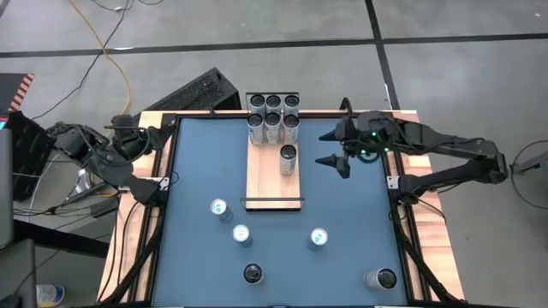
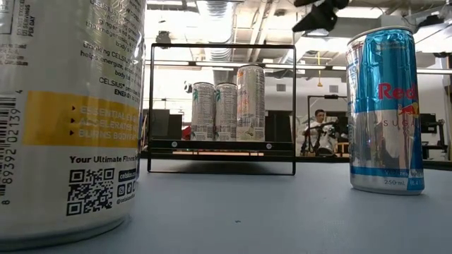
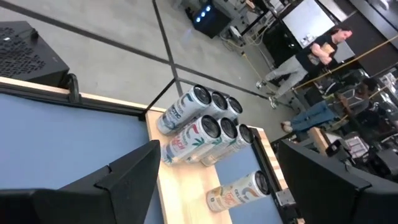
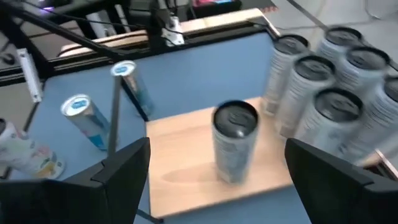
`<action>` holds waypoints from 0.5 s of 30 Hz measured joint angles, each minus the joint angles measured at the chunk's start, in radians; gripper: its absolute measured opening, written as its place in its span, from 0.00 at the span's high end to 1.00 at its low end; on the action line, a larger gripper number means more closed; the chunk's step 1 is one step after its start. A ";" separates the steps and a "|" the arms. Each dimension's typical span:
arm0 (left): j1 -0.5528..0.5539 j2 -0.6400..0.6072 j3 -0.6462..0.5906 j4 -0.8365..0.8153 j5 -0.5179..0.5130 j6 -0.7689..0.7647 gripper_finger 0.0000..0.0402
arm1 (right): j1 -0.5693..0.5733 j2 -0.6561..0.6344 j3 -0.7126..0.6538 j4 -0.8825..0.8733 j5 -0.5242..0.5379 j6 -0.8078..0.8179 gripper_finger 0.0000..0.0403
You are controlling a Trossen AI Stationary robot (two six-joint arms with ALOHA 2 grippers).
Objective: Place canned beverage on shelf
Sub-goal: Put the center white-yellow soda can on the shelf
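Note:
The shelf (image 1: 264, 175), a light-wood board with a black rail at its near end, lies on the blue table. Six cans (image 1: 273, 115) stand on their bases in a block at its far end. A single can (image 1: 288, 158) stands upright on the board nearer its middle, also seen as the can (image 4: 235, 140). My right gripper (image 1: 329, 148) is open just right of that can and touches nothing. The can shows beyond its spread fingers (image 4: 124, 174). My left gripper (image 3: 217, 180) waits open at the table's far left corner (image 1: 158, 133).
Several loose cans stand on the table nearer the front: two (image 1: 220, 208) (image 1: 241, 233) left of centre, one (image 1: 318, 237) right of centre, two (image 1: 253, 273) (image 1: 381, 278) at the near edge. Wooden strips (image 1: 428, 248) edge the table. A person (image 2: 318, 127) sits in the room behind.

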 joint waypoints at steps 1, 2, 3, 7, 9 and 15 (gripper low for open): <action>0.003 0.000 0.000 0.000 0.000 0.000 0.23 | 0.005 0.008 0.000 0.013 -0.005 -0.010 0.12; 0.005 0.000 0.000 0.000 -0.001 -0.001 0.23 | 0.012 0.013 0.000 0.028 -0.008 -0.022 0.12; 0.008 0.001 0.000 0.001 -0.001 -0.001 0.23 | 0.022 0.017 0.000 0.039 -0.010 -0.043 0.12; 0.019 0.001 0.000 0.001 -0.004 0.009 0.23 | 0.060 0.021 -0.001 0.048 -0.010 -0.162 0.12; 0.024 0.001 0.000 0.001 -0.004 0.011 0.23 | 0.067 0.015 -0.001 0.041 -0.003 -0.205 0.12; 0.028 0.006 0.000 0.001 0.006 0.033 0.23 | 0.034 -0.013 -0.002 -0.014 0.008 -0.241 0.12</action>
